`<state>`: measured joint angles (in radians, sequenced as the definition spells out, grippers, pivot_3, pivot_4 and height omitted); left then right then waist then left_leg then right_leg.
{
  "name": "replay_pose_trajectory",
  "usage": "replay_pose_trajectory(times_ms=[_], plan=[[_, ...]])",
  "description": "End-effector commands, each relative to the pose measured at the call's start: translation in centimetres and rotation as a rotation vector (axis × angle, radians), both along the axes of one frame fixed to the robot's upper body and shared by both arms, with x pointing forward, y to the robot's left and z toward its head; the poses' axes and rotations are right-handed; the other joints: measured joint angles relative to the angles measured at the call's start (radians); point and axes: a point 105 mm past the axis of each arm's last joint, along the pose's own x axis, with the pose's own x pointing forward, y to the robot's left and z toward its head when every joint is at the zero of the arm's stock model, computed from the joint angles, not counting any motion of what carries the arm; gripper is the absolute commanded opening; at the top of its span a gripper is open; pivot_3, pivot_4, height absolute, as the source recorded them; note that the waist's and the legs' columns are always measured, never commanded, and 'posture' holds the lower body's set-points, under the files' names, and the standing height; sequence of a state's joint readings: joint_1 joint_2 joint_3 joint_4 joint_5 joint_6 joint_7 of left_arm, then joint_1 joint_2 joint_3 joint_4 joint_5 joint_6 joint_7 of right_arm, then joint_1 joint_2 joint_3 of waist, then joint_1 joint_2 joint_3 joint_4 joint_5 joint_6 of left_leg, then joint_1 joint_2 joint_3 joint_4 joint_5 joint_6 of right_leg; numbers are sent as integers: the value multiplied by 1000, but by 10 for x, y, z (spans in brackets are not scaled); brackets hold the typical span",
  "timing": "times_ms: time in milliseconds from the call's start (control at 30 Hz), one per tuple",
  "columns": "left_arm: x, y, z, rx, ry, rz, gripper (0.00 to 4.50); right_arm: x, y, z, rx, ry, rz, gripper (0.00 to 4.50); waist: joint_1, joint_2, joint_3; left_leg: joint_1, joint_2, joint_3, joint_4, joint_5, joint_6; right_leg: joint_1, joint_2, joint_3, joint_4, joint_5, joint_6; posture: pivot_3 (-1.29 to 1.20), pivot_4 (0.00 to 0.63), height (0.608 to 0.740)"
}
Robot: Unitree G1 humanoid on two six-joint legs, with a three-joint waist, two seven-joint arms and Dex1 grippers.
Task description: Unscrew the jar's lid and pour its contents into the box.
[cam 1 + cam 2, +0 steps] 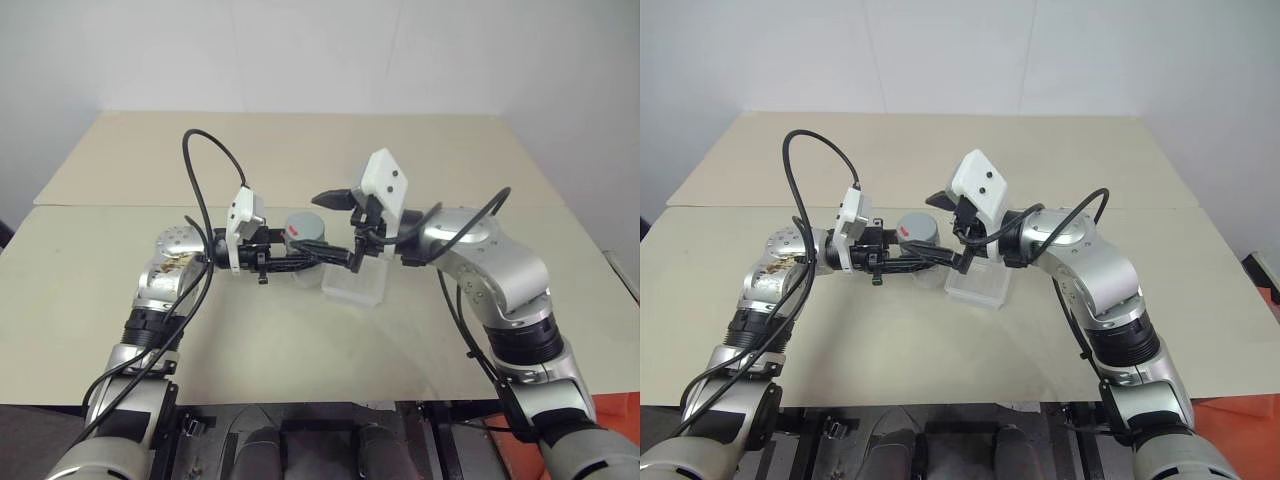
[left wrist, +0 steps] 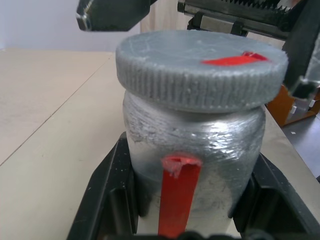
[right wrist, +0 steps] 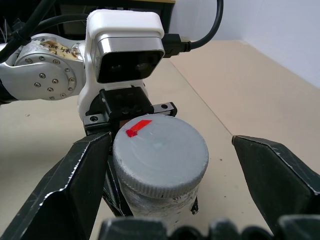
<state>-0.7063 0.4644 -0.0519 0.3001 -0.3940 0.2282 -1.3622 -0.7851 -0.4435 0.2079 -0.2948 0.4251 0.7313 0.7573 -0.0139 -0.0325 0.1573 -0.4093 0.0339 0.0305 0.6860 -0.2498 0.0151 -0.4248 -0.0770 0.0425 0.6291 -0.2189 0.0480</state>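
A silver-grey, red-striped metallic jar (image 2: 192, 150), ribbed grey lid (image 3: 160, 155) on, is clamped by the left gripper (image 1: 300, 258); the right gripper (image 3: 175, 165) is spread wide around the lid.

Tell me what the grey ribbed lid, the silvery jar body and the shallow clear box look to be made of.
Grey ribbed lid: likely moulded plastic, matte, with fine knurled ridges round its rim. Silvery jar: material unclear; it seems wrapped in crinkled silver tape or film, with a red strip. Shallow clear box: probably thin transparent plastic, as the table shows through it.
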Motion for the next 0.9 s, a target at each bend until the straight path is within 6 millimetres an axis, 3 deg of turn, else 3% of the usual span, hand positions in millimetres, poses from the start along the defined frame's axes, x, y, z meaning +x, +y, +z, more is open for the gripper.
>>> replay_pose_trajectory(times_ms=[33, 267, 367, 500, 733, 900], plan=[[-3, -1, 11, -21, -39, -14, 1913, -3, -1, 14, 29, -29, 14, 4481, 0, 0, 0, 0, 0, 0, 0, 0, 0, 0, 0, 0, 0, 0, 0, 0, 150, 740], [-5, 0, 11, -20, -38, -13, 1913, -5, 0, 13, 24, -12, 28, 4481, 0, 0, 0, 0, 0, 0, 0, 0, 0, 0, 0, 0, 0, 0, 0, 0, 150, 740], [-5, 0, 11, -18, -38, -13, 1913, -5, 1, 13, 26, -11, 29, 3916, 0, 0, 0, 0, 0, 0, 0, 0, 0, 0, 0, 0, 0, 0, 0, 0, 150, 740], [-5, 0, 11, -16, -37, -12, 1913, -5, 1, 13, 29, -7, 29, 2785, 0, 0, 0, 0, 0, 0, 0, 0, 0, 0, 0, 0, 0, 0, 0, 0, 150, 740], [-5, 1, 10, -13, -34, -11, 1913, -3, 0, 16, 49, -2, 17, 2779, 0, 0, 0, 0, 0, 0, 0, 0, 0, 0, 0, 0, 0, 0, 0, 0, 150, 740], [-9, 4, -10, 43, 13, -17, 1913, -2, -4, 29, 80, -12, 9, 2779, 0, 0, 0, 0, 0, 0, 0, 0, 0, 0, 0, 0, 0, 0, 0, 0, 150, 740]])
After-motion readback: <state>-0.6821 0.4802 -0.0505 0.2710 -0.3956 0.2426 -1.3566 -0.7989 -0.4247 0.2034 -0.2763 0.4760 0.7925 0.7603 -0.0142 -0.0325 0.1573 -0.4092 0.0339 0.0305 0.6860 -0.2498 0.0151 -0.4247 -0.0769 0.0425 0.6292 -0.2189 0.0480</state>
